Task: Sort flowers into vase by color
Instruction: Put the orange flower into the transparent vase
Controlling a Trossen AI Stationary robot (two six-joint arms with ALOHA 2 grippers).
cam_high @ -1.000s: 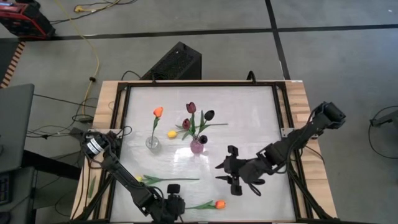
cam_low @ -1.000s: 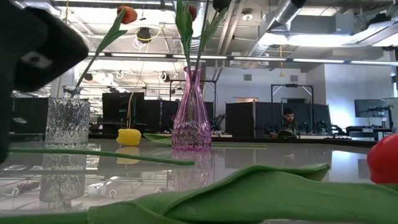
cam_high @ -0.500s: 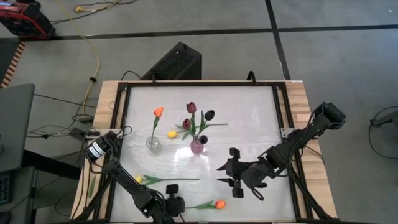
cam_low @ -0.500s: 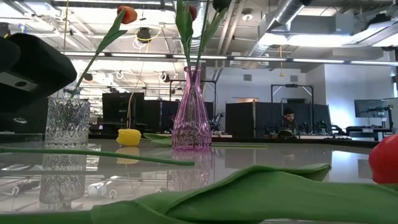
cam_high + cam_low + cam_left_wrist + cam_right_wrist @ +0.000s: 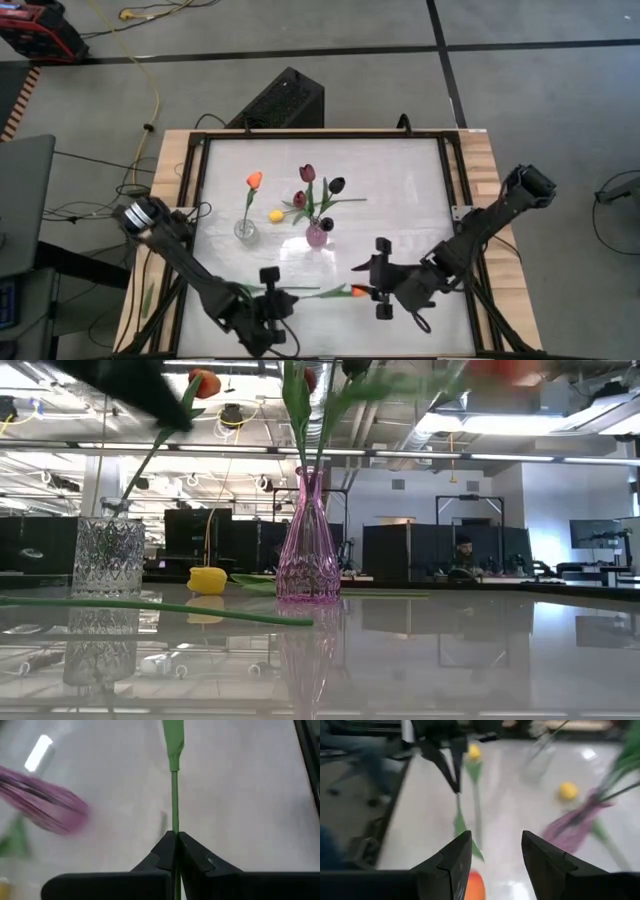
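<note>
We count 2 vases on the table: 1 clear glass vase point(image 5: 244, 230) and 1 pink vase point(image 5: 317, 235). Flowers come to 8: 2 orange, 1 standing in the clear vase point(image 5: 254, 180) and 1 lifted near the front point(image 5: 357, 291); 4 dark tulips point(image 5: 307, 173) at the pink vase; 2 yellow point(image 5: 276, 215), both lying flat

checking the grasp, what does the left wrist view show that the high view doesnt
Only the left wrist view shows the left hand pinched shut on a green stem. Only the high view shows that stem's orange flower head by the open right hand, plus the clear vase and a yellow flower lying on the table. Both show the purple vase.
</note>
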